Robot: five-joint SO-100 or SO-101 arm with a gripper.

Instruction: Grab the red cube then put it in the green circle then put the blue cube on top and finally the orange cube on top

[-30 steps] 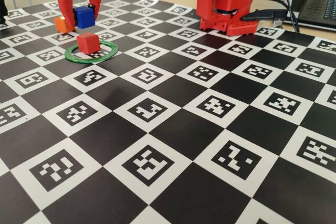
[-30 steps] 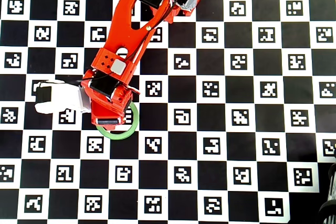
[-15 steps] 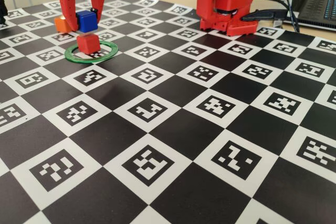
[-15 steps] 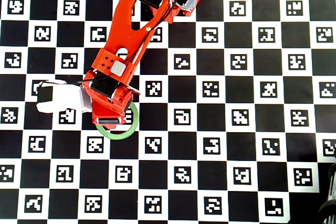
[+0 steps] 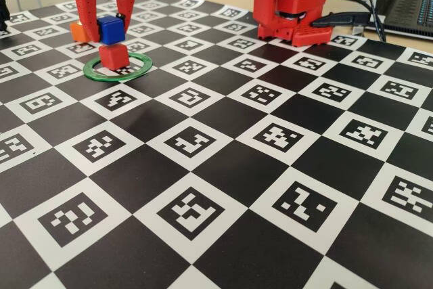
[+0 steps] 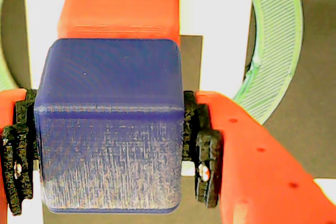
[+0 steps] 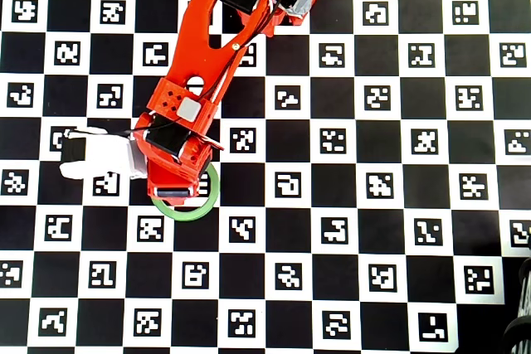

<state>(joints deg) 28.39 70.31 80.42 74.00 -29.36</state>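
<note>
My gripper (image 5: 109, 29) is shut on the blue cube (image 5: 111, 30) and holds it directly over the red cube (image 5: 114, 55), just above or touching it. The red cube stands inside the green circle (image 5: 139, 72). The orange cube (image 5: 78, 30) sits on the mat behind, partly hidden by the left finger. In the wrist view the blue cube (image 6: 110, 129) fills the gap between the black pads (image 6: 202, 150), with the red cube (image 6: 121, 9) beyond it and the green circle (image 6: 278, 45) at the right. In the overhead view the arm hides the cubes, and only part of the green circle (image 7: 189, 211) shows.
The arm's red base (image 5: 291, 5) stands at the back of the checkerboard marker mat (image 5: 237, 187). A laptop (image 5: 409, 1) and black cables (image 5: 352, 18) lie at the back right. A white camera housing (image 7: 95, 155) sticks out to the left of the wrist.
</note>
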